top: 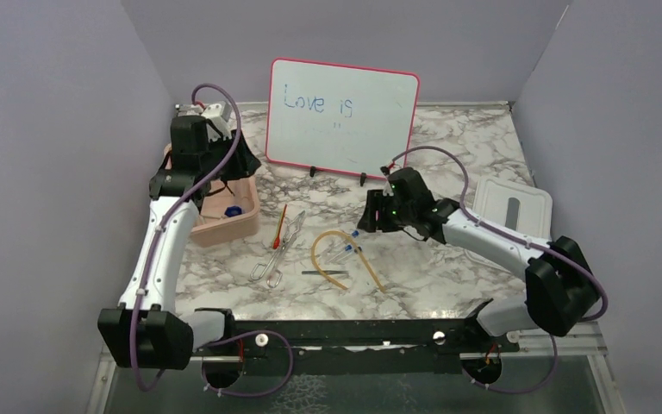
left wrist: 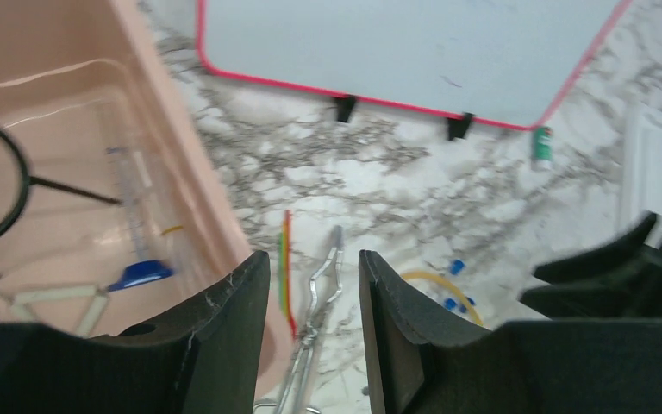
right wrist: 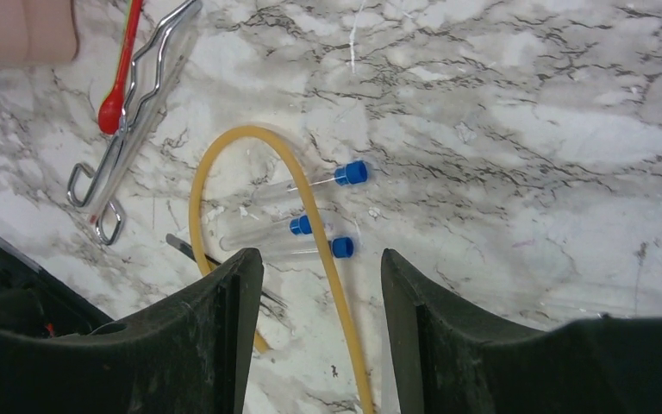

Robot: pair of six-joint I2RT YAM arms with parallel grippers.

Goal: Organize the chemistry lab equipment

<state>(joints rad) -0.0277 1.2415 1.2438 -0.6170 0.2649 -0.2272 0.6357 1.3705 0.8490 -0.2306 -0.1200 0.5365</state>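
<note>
Left tool [left wrist: 313, 259] parted, empty above pink bin [left wrist: 171, 129]; right tool [right wrist: 321, 259] wide, empty over blue-capped tubes [right wrist: 293, 226] near it, so next: descend, pinch one.

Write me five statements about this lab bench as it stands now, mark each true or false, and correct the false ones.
1. The white lid sits on the pink bin. False: it lies on the table at the right, and the bin is open.
2. The black wire ring tripod is inside the bin. True.
3. The right gripper has its fingers shut on the tan rubber tube. False: they stand open above it, gripping nothing.
4. The metal tongs lie on the table beside the red-tipped spatula. True.
5. Every blue-capped tube is in the bin. False: three lie on the table by the tan tube.
</note>
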